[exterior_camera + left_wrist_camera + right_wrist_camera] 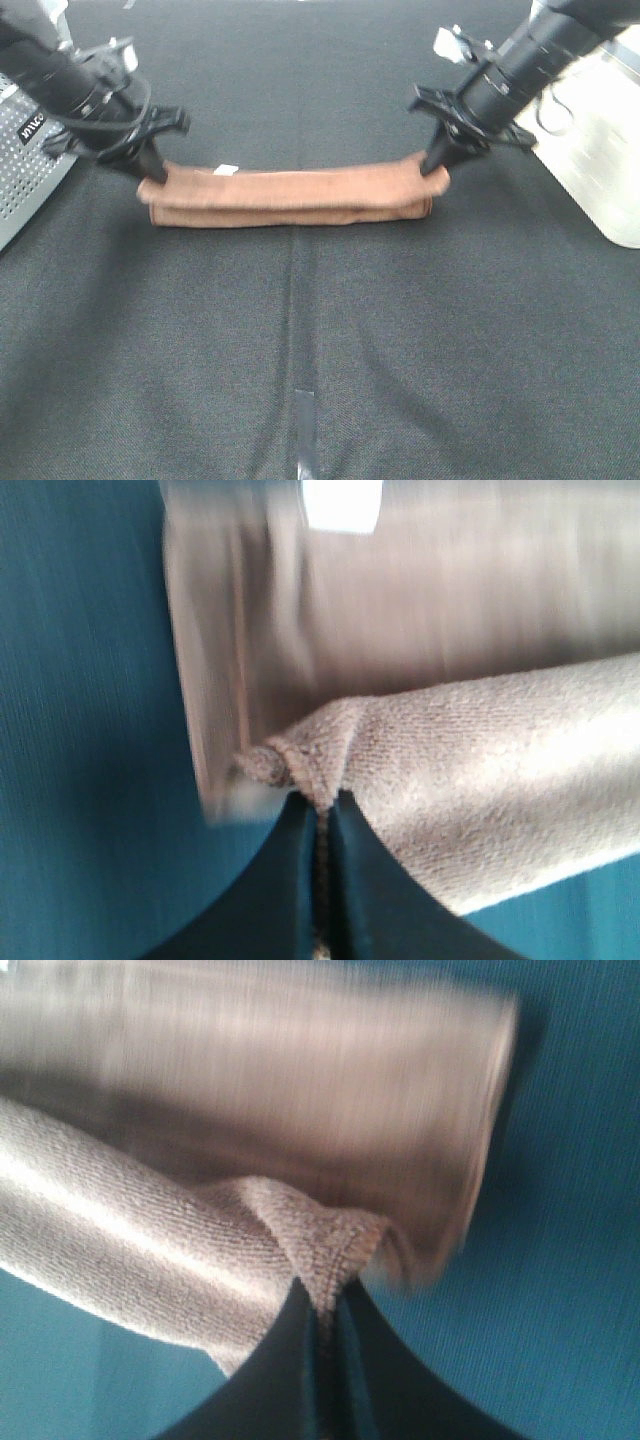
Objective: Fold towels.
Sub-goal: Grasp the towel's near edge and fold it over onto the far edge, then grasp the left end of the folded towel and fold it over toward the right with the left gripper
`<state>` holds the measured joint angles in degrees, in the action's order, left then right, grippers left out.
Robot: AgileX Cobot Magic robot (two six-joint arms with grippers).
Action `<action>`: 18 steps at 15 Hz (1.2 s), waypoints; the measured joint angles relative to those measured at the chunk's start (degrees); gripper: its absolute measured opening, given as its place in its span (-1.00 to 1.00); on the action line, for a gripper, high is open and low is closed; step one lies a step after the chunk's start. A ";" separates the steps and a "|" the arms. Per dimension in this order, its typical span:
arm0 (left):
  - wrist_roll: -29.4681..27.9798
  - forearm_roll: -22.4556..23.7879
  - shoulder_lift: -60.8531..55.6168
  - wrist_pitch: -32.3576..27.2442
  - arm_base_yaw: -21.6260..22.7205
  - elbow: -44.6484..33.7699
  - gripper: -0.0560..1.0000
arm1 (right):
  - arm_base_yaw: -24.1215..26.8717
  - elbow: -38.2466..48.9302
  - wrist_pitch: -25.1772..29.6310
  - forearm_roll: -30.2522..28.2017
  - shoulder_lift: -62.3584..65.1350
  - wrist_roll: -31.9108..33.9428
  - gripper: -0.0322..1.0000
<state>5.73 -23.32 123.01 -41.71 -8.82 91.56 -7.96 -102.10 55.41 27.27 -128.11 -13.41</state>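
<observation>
The rust-brown rectangular terry-cloth towel (290, 195) is lying folded on the dark fabric-covered table (320, 330), its long axis running left to right. The left fingers (150, 163) and right fingers (438, 155) are pinching its opposite end corners.

Brown towel (290, 195) folded lengthwise, both ends pinched.

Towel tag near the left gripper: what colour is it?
White tag on the plain brown towel; clearest in the exterior high view.

Both closed: left gripper (154, 177), right gripper (435, 167).
</observation>
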 joint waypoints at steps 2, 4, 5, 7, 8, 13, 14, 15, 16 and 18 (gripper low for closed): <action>-0.52 0.00 3.72 0.52 0.63 4.58 -0.88 | 0.00 -5.10 0.29 -0.92 -4.01 0.80 -0.94; -0.52 0.00 7.28 1.15 0.74 8.48 -0.88 | 0.06 -8.25 0.17 -1.38 -7.62 0.86 -0.94; -0.52 0.00 8.77 1.26 0.74 9.74 -0.88 | 0.06 -8.54 -0.29 -1.49 -9.00 0.92 -0.94; -0.52 0.00 10.77 1.66 0.74 10.43 -0.87 | 0.06 -8.54 -1.32 -1.66 -10.43 0.92 -0.93; -0.52 0.00 11.23 2.01 0.74 10.43 -0.84 | 0.06 -8.54 -1.55 -1.66 -10.54 1.20 -0.85; -0.69 0.00 11.52 3.04 0.74 10.49 0.49 | 0.06 -8.71 -1.26 -1.72 -9.74 2.18 0.65; -1.09 0.00 11.52 3.04 0.74 10.49 0.64 | 0.06 -8.71 -0.46 -1.78 -9.17 2.18 0.70; -2.29 0.11 11.52 3.04 0.74 10.49 0.69 | 0.06 -8.71 0.34 -1.83 -8.82 2.18 0.73; -3.50 0.40 11.52 3.04 0.74 10.49 0.71 | 0.06 -8.71 1.38 -2.41 -8.54 2.18 0.74; -4.30 0.40 11.63 3.04 0.74 10.49 0.72 | 0.06 -8.71 1.66 -3.27 -8.54 2.23 0.74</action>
<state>1.43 -22.92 134.65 -38.67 -8.08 102.04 -7.91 -110.81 57.07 24.01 -136.65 -11.17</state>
